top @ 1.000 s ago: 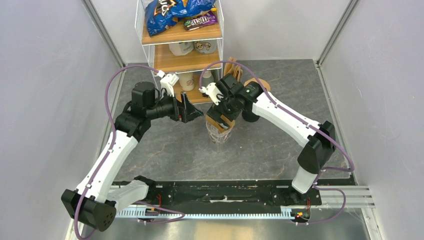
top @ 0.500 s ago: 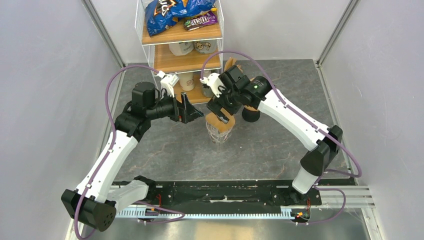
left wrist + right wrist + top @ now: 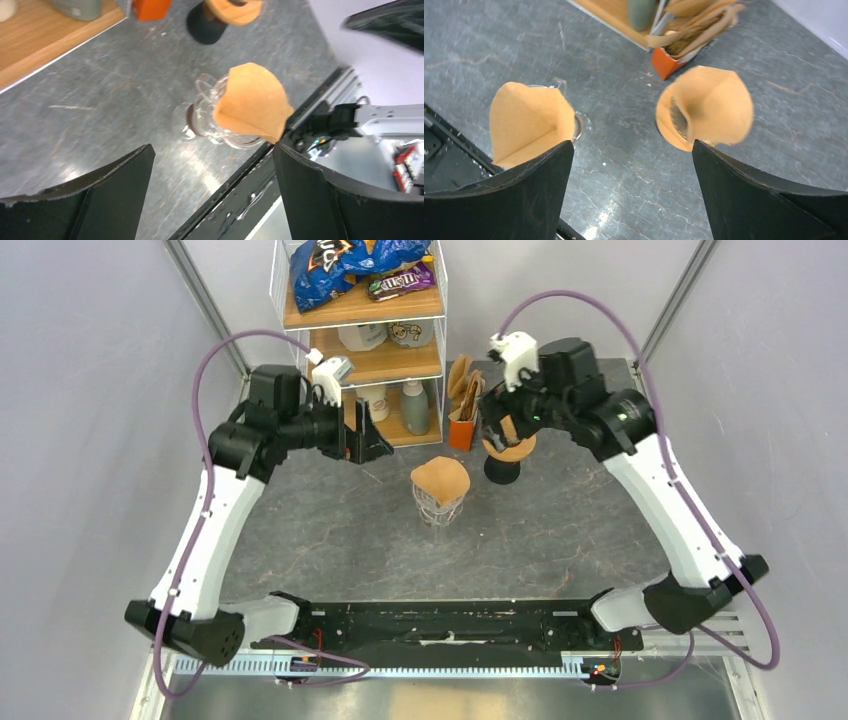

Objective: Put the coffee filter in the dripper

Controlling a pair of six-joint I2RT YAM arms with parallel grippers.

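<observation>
The paper coffee filter (image 3: 441, 477) sits in the glass dripper (image 3: 437, 510), left tool (image 3: 212, 192) and right tool (image 3: 631, 195) both wide and empty, so placement looks done

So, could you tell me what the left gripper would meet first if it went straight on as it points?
The left gripper would likely meet the glass dripper holding the coffee filter, though depth is unclear.

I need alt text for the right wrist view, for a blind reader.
A brown filter sits in the glass dripper on the grey table, at left. A second filter, blurred, stands at right, an orange box of filters behind it. The open right end effector shows its dark fingers in the bottom corners.
</observation>
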